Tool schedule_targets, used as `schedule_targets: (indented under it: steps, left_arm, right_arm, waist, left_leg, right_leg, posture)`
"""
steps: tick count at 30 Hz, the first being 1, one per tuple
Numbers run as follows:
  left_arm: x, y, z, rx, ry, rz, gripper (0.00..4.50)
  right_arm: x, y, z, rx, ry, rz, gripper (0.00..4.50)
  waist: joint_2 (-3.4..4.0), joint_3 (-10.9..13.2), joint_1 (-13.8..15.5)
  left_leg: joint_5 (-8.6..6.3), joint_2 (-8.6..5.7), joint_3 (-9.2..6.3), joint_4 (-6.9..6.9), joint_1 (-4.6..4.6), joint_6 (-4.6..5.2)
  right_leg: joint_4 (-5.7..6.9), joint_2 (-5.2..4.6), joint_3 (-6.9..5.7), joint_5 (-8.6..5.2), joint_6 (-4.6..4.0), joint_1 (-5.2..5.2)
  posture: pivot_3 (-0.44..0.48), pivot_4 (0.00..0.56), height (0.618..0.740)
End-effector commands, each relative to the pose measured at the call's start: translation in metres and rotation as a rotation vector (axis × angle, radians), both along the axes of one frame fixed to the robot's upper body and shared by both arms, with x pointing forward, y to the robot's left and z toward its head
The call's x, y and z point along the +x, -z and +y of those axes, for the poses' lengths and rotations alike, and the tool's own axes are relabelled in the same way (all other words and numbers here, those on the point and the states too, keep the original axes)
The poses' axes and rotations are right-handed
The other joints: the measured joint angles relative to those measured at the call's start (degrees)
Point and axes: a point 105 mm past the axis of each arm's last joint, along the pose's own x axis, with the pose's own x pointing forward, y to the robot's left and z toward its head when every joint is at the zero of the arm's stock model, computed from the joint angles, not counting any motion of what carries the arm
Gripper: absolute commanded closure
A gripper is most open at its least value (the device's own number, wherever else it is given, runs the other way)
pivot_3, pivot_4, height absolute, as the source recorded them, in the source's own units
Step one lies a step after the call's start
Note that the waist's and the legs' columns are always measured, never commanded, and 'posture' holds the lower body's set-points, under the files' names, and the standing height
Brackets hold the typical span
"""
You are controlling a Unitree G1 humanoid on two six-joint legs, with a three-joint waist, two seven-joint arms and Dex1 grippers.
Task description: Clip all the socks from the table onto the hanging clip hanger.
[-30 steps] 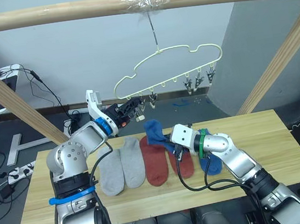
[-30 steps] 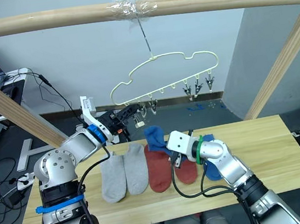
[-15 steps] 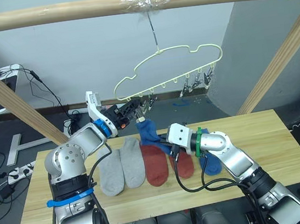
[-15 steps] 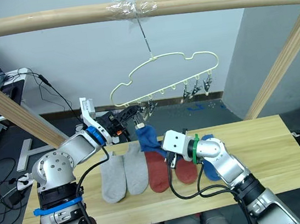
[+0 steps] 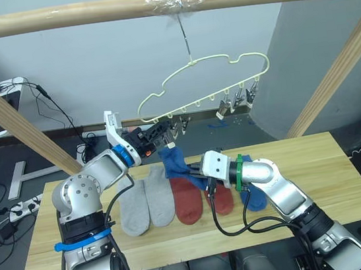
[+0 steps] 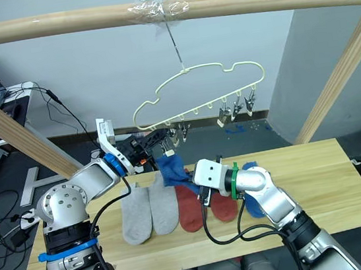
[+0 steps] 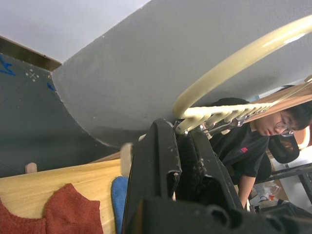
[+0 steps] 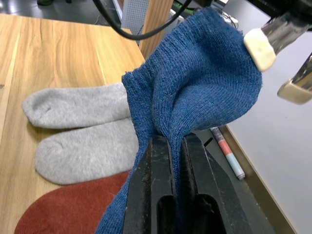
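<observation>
My right gripper [image 5: 196, 170] is shut on a blue sock [image 5: 172, 163] and holds it up above the table [image 5: 332, 175]; its two fingers pinch the sock's folded knit [image 8: 195, 92]. The sock's top edge touches a pale-tipped metal clip [image 8: 258, 43] of the yellow-green clip hanger [image 5: 190, 63]. My left gripper [image 5: 161, 131] is up at the hanger's left clips and looks shut on one [image 7: 187, 165]. On the table lie two grey socks [image 5: 146, 203], two rust red socks [image 5: 188, 199] and another blue sock [image 5: 253, 196], partly under my right arm.
The hanger hangs by its hook from a taped wooden pole [image 5: 85, 14], with slanted wooden legs at both sides. Several free clips [image 5: 236, 101] hang at the hanger's right. A person [image 7: 253, 141] sits beyond the table. Cables lie on the floor at left.
My right gripper has lifted the blue sock up and to the left, up to the clip at my left gripper. The hanger has swung slightly, its right clips swaying.
</observation>
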Motion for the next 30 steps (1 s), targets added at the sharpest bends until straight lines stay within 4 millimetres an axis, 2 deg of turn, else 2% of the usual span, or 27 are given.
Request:
schedule_targets:
  steps: [1, 5, 11, 12, 13, 19, 22, 25, 30]
  left_arm:
    - [-0.006, 0.002, -0.001, 0.015, 0.012, 0.008, 4.50]
    - [-0.007, 0.003, 0.000, 0.020, 0.014, 0.009, 4.50]
    - [-0.006, 0.002, 0.001, 0.036, 0.005, -0.010, 4.50]
    - [-0.006, 0.003, 0.001, 0.036, 0.003, -0.010, 3.85]
    - [-0.006, 0.003, 0.001, 0.032, 0.004, -0.012, 3.67]
    - [-0.007, -0.001, 0.008, 0.037, -0.013, -0.027, 1.81]
    - [-0.011, -0.005, 0.020, 0.061, -0.033, -0.043, 0.90]
    - [-0.018, -0.013, 0.035, 0.063, -0.058, -0.057, 0.04]
    - [-0.022, -0.027, 0.060, 0.096, -0.138, -0.098, 0.04]
  right_arm:
    - [0.001, -0.015, 0.002, 0.049, -0.011, -0.033, 4.49]
    - [0.010, -0.017, -0.004, 0.050, 0.017, -0.039, 4.49]
    - [0.012, -0.017, -0.007, 0.047, 0.022, -0.043, 4.49]
    - [0.012, -0.017, -0.007, 0.047, 0.021, -0.043, 4.50]
    - [0.012, -0.017, -0.006, 0.048, 0.019, -0.042, 4.50]
    - [0.009, -0.016, 0.000, 0.064, 0.009, -0.027, 4.50]
    - [0.010, -0.014, 0.005, 0.085, 0.013, 0.015, 4.50]
    - [0.013, -0.015, 0.014, 0.188, 0.053, 0.149, 4.50]
    - [0.018, -0.017, 0.021, 0.278, 0.077, 0.292, 4.50]
  waist:
    - [0.00, 0.00, 0.00]
    - [0.00, 0.00, 0.04]
    - [0.00, 0.00, 0.04]
    - [0.00, 0.00, 0.04]
    - [0.00, 0.00, 0.04]
    - [-0.03, 0.03, 0.38]
    - [-0.03, 0.06, 0.59]
    - [-0.02, 0.08, 0.64]
    - [0.00, 0.15, 1.68]
  left_leg:
    - [0.00, 0.00, 0.00, 0.00, -0.02, 0.00]
    - [0.00, 0.00, 0.00, 0.00, -0.07, -0.01]
    - [0.00, 0.00, -0.01, 0.00, -0.08, -0.01]
    - [0.00, 0.00, 0.00, 0.00, -0.09, -0.01]
    - [0.00, 0.00, 0.00, 0.00, -0.11, -0.01]
    - [0.01, 0.00, -0.12, 0.11, -0.58, -0.02]
    - [0.01, 0.00, -0.14, 0.12, -0.62, -0.02]
    - [0.01, 0.01, -0.13, 0.10, -0.63, -0.02]
    - [0.02, 0.02, -0.17, 0.10, -0.72, -0.04]
  right_leg:
    - [0.00, 0.00, 0.00, 0.00, 0.00, -0.01]
    - [-0.02, -0.02, -0.01, 0.00, 0.00, -0.04]
    - [-0.03, -0.02, -0.03, 0.00, -0.01, -0.05]
    - [-0.04, -0.02, -0.04, 0.00, -0.01, -0.06]
    - [-0.04, -0.02, -0.03, 0.00, -0.01, -0.07]
    - [-0.01, -0.03, -0.16, 0.17, -0.28, -0.45]
    - [0.04, -0.03, -0.18, 0.17, -0.28, -0.52]
    - [0.08, -0.03, -0.17, 0.18, -0.29, -0.59]
    - [0.19, -0.03, -0.25, 0.18, -0.30, -0.77]
  posture:
    - [0.350, 0.195, 0.740]
    - [0.349, 0.195, 0.740]
    - [0.348, 0.197, 0.740]
    - [0.349, 0.197, 0.740]
    - [0.349, 0.197, 0.740]
    - [0.355, 0.201, 0.740]
    - [0.359, 0.202, 0.740]
    - [0.359, 0.202, 0.740]
    - [0.379, 0.204, 0.740]
